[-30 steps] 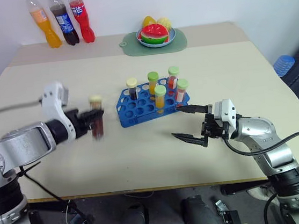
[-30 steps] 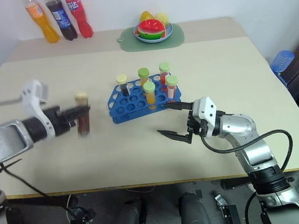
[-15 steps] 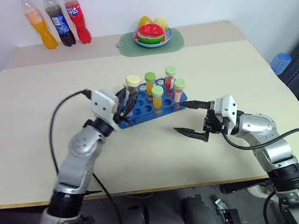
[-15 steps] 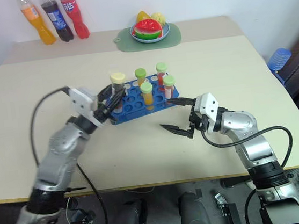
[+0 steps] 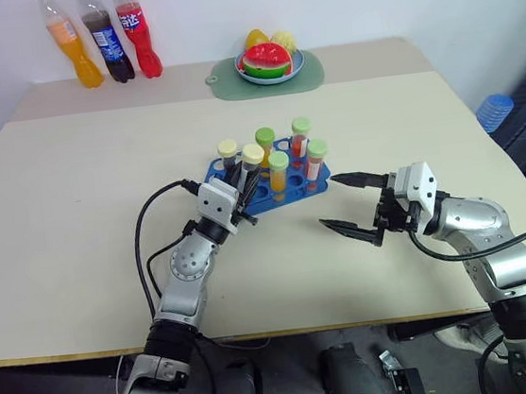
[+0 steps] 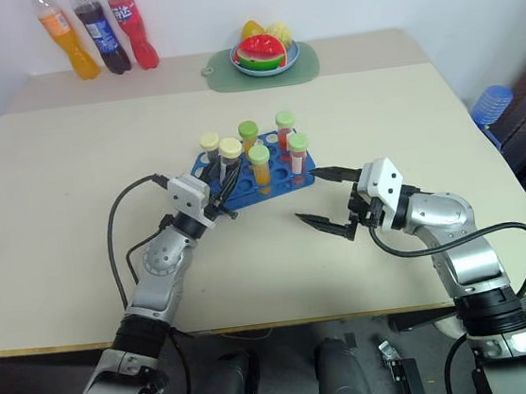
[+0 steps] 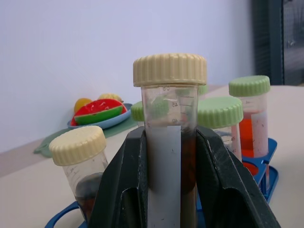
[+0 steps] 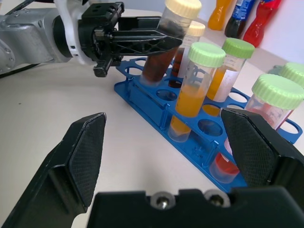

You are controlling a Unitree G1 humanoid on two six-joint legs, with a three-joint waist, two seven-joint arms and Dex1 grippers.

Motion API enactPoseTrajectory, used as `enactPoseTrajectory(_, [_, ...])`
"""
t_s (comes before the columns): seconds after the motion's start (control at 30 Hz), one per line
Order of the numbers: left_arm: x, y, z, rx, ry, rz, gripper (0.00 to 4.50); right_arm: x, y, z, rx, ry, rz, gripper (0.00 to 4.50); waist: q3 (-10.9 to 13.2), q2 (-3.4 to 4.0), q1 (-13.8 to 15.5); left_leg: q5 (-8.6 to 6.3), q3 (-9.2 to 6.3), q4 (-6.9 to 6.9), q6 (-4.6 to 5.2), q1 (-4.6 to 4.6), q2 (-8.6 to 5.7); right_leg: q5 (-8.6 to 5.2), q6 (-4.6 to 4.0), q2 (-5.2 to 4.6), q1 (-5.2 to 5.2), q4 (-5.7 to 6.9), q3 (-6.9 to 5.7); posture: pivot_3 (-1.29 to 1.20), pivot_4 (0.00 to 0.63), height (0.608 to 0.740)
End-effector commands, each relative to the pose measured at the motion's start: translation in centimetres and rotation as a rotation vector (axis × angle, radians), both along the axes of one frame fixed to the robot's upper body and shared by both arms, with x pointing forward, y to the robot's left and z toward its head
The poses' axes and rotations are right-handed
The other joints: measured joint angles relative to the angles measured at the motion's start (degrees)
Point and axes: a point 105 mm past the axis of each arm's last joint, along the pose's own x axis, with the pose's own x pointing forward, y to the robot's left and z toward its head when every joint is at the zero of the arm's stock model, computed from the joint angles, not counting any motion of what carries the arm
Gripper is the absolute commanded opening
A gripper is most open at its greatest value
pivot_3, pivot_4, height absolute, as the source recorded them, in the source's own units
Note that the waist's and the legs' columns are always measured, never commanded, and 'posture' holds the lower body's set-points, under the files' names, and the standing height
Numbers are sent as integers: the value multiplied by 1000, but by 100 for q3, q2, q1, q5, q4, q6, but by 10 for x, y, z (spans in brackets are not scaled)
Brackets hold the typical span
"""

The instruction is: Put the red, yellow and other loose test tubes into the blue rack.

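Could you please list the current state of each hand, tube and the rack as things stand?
left hand: shut on the brown tube, at the rack's near-left corner.
brown tube: capped, tilted, its bottom at a rack hole.
right hand: open, holding nothing, right of the rack.
blue rack: flat on the table, several holes free.
five racked tubes: capped, upright.
soda bottles: capped, standing.

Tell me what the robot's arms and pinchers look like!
Both arms are shiny silver metal tubes with black joints. Each has a white boxy block at the wrist and a black cable looping alongside. The left gripper and the right gripper each have two long black pointed fingers, with bumpy textured pads inside.
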Motion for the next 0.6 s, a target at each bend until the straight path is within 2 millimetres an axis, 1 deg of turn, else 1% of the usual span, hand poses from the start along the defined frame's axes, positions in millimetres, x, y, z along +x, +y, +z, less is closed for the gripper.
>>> enactPoseTrajectory(0.03, [1,1,-22,9,75,-4,784,-4,0,14,8,-56,5,4278,0,0,-1,0,-1,0,0,0,0,0,0,0,0,0,0,0,150,740])
enactPoseTrajectory(0.17, [-1,2,-33,-37,138,-58,784,-4,1,12,13,-52,3,4278,0,0,-5,0,-2,1,0,0,0,0,0,0,0,1,-1,0,150,740])
enactPoseTrajectory(0.23, [-2,3,-34,-26,133,-60,1856,-5,2,12,21,-48,0,4278,0,0,-10,0,-2,1,0,0,0,0,0,0,0,1,-1,0,150,740])
enactPoseTrajectory(0.27, [-3,4,-35,-21,127,-58,2323,-5,2,12,23,-46,-1,4278,0,0,-15,0,-2,1,0,0,0,0,0,0,0,1,-1,0,150,740])
enactPoseTrajectory(0.3, [-3,4,-34,-21,119,-51,2792,-5,2,11,24,-44,-2,4278,0,0,-17,0,-2,0,1,1,0,0,0,1,0,1,-1,0,150,740])
enactPoseTrajectory(0.37, [-4,9,-29,-22,98,-5,3919,-5,1,10,32,-40,-13,4278,1,-1,-19,-1,-3,0,1,0,0,0,1,1,-1,1,-1,0,150,740])
enactPoseTrajectory(0.4, [-5,10,-27,-6,103,-3,4362,-4,0,10,38,-37,-23,4278,1,-1,-18,-1,-5,0,1,0,1,0,0,1,-1,2,-2,0,150,740])
enactPoseTrajectory(0.57, [-21,33,-12,-47,104,2,4362,-3,-4,4,57,-23,-68,4278,1,-1,-42,0,-5,-3,1,1,5,0,0,4,-7,7,-1,0,150,740])
enactPoseTrajectory(0.6, [-26,46,-11,-36,91,18,4362,-3,-7,0,59,-13,-86,4278,1,-1,-37,0,-5,-4,1,1,6,-1,0,4,-8,8,-1,0,150,740])
